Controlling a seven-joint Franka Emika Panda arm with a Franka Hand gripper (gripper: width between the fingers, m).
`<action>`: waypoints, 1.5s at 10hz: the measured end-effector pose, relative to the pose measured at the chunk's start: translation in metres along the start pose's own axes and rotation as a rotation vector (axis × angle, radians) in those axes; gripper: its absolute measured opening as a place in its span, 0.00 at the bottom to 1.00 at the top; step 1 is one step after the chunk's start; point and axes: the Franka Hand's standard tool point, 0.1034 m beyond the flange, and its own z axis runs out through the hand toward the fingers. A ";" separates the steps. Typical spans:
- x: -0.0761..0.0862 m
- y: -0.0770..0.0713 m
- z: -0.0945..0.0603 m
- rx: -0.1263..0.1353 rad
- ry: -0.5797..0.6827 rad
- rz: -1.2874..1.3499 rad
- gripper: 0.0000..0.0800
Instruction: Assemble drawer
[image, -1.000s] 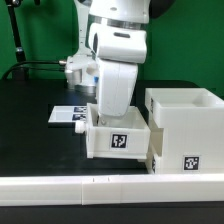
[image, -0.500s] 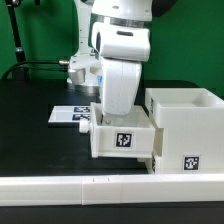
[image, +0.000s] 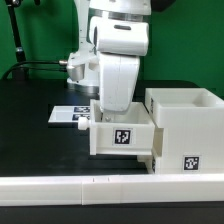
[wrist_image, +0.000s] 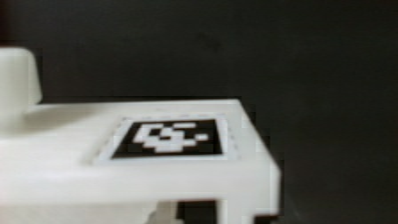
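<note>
A: Where's the drawer unit sitting right now?

B: The box shell (image: 185, 130) is standing on the black desk (image: 30, 120) at the exterior view's right, and a tray (image: 122, 138) is pressing up against its side, tag facing us.

A: And the hand?

B: It's reaching down into the tray, under the arm (image: 118, 60). Clenched or released, I cannot tell. The wrist view is showing a blurred tag (wrist_image: 175, 138) on a white box.
</note>
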 end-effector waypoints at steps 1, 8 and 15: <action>0.000 0.000 0.000 0.001 0.000 0.000 0.06; 0.000 -0.001 0.003 0.006 0.017 -0.006 0.06; 0.010 -0.005 0.011 0.021 0.025 0.000 0.06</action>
